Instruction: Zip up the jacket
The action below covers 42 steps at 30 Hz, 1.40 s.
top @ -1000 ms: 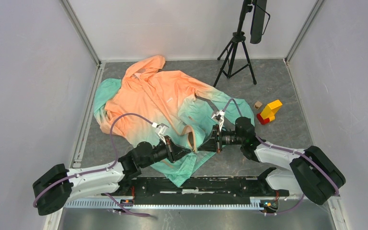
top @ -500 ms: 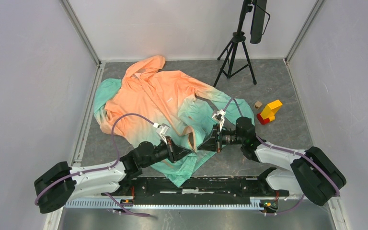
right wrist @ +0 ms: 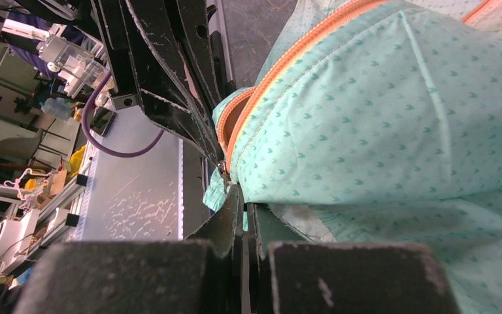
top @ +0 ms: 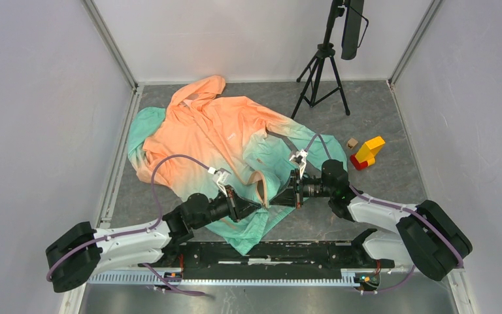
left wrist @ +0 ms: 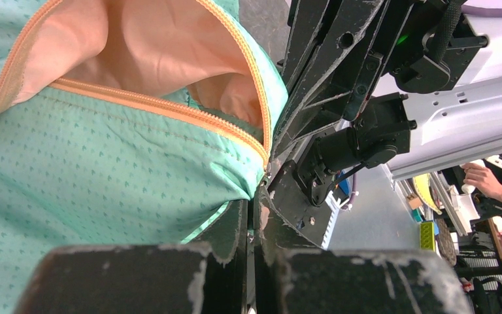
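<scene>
Jacket is lying spread on the table, with the hood toward the far wall and the teal hem nearest the arms. Left gripper is pinching the hem at the lower end of the zipper, fingers clenched on the fabric. Right gripper is clamping the opposite hem edge, just beside the left. Zipper is lying open, with orange lining showing.

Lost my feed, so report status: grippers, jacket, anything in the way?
Left gripper shut on jacket hem; right gripper shut on it opposite. Zipper open at hem, lining showing. Blocks and tripod off right, clear of the grippers.
</scene>
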### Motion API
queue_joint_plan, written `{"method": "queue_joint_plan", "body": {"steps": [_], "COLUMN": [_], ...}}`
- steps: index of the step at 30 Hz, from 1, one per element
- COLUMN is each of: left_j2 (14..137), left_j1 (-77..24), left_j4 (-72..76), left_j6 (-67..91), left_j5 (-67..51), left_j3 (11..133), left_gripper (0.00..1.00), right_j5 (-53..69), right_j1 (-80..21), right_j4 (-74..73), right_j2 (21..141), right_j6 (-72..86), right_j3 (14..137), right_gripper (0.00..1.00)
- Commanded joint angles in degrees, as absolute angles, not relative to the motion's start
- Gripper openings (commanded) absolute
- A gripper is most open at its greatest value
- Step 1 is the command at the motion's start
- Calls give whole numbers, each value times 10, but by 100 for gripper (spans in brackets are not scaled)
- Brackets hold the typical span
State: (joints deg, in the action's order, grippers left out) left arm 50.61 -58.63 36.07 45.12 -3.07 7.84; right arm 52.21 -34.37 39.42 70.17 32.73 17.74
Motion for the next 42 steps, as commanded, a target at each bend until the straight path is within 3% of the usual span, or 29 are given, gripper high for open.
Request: {"method": "queue_joint_plan", "body": {"steps": [1, 26, 33, 42], "left_j2": [512, 553, 592, 659], "left_j1": [-588, -588, -588, -589], "left_j4": [397, 375, 400, 464], "left_j6": [467, 447, 455, 478], "left_j5": [-29, -72, -74, -107], "left_j3": [80, 101, 107, 115], "left_gripper": [2, 2, 2, 2], "right_j5": [514, 505, 514, 440], "right_j1": [-341, -340, -341, -345], "right_j4": [425, 440, 506, 562], "right_j2": [696, 694, 707, 724], "right_j6": [331, 349, 415, 460], "right_j3": [180, 179, 168, 134], "right_gripper": [0, 0, 0, 0]}}
